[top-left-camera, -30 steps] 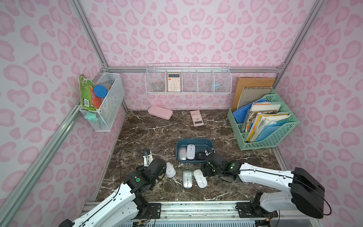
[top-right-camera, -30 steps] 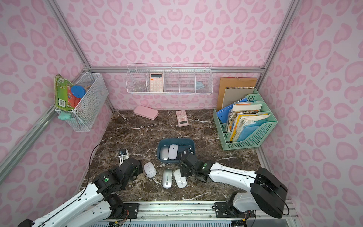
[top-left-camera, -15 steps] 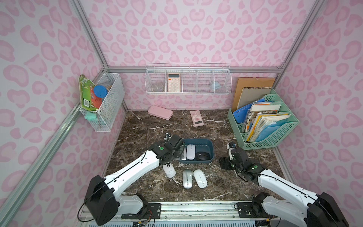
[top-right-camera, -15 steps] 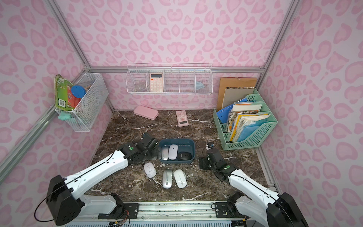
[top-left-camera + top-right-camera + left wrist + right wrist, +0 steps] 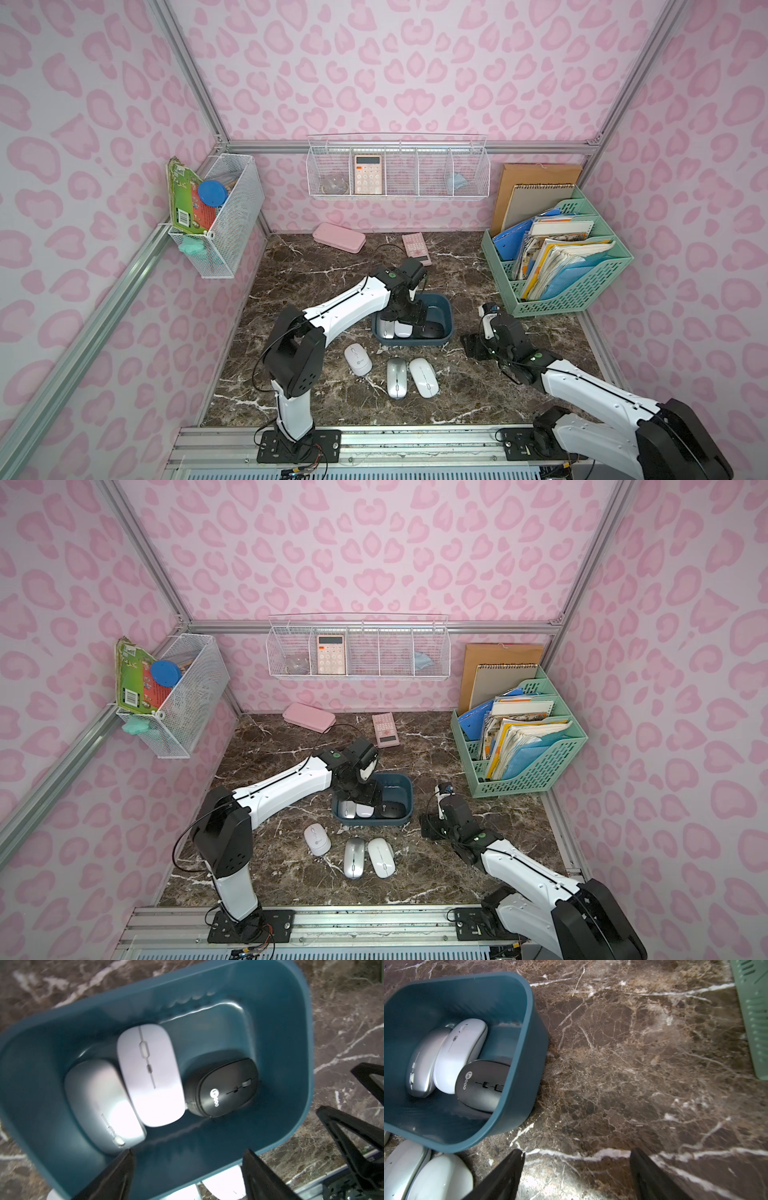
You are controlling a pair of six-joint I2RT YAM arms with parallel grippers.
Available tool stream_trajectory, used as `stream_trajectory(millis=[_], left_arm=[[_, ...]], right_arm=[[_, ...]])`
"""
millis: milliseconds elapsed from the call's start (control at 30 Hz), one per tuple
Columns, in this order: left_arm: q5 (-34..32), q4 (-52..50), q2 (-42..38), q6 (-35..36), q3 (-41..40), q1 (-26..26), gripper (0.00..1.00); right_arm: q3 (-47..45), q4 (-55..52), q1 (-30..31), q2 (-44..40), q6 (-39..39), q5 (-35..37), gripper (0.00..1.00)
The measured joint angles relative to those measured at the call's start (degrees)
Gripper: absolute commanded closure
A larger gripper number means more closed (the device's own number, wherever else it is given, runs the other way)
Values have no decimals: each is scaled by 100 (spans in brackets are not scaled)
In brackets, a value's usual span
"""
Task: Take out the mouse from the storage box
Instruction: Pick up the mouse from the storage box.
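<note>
Left pincer [image 5: 188,1153], open, hovers over the storage box [image 5: 291,1053]; its white mouse [image 5: 149,1076] in the middle looks light, slick: pinch the flanks.

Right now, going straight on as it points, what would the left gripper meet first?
The left gripper probably meets the flat white mouse in the dark teal plastic storage box; perhaps the black mouse alongside, depth unclear.
</note>
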Motion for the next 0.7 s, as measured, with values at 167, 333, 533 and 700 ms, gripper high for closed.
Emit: stream_trajectory(millis=[167,333,533,700], left_arm=[[310,-319,632,632,688,-2,22],[391,-599,1095,1126,1106,-17,20],[581,-763,1440,1604,1375,-103,15],[551,-802,1709,1926,1563,-168,13]], right_arm=[[2,35,0,42,-35,-22,16],[7,59,0,31,-79,-57,16],[7,83,0,55,-107,-61,16],[13,105,0,83,-120,-125,15]])
